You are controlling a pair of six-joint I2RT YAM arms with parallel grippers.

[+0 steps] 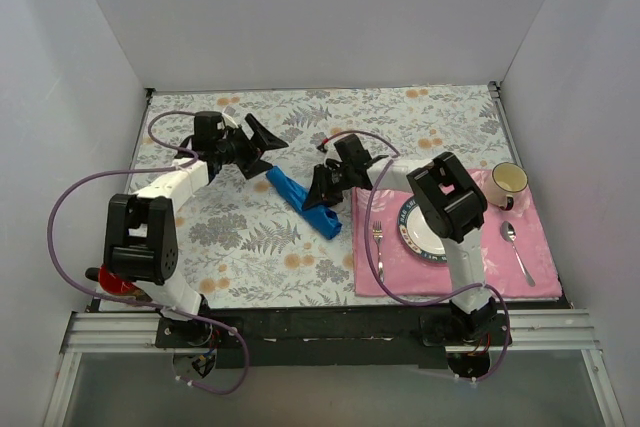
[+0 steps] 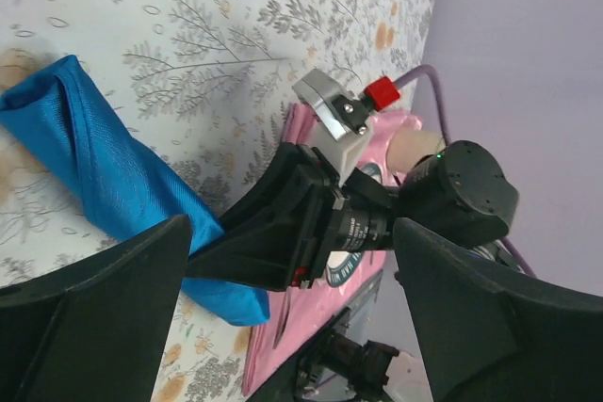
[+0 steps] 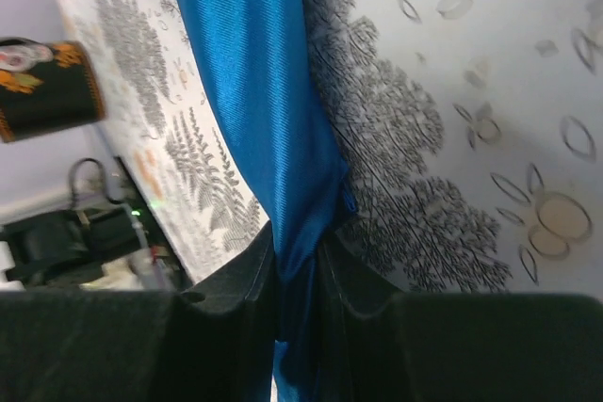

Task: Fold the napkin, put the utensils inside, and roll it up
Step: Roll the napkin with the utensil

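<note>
My left gripper hangs over the flower-printed bench with its jaws spread wide and nothing between them. It sits just beside the far end of the napkin. Seen from my left wrist, that end of the blue cloth lies ahead and to the left of my fingers, apart from them.

The napkin lies on the bench between my two arms as a narrow, wrinkled blue roll. It runs slantwise, from the far end by my left gripper down to a near end close to the pink placemat.

My right gripper is narrowed onto the napkin. Its two black fingers pinch the blue cloth partway along the roll, and the fabric bunches between them. I cannot tell what lies inside the roll.

Further right, the placemat carries a fork, a plate partly hidden by my right arm, a spoon and a mug at its far corner.
</note>
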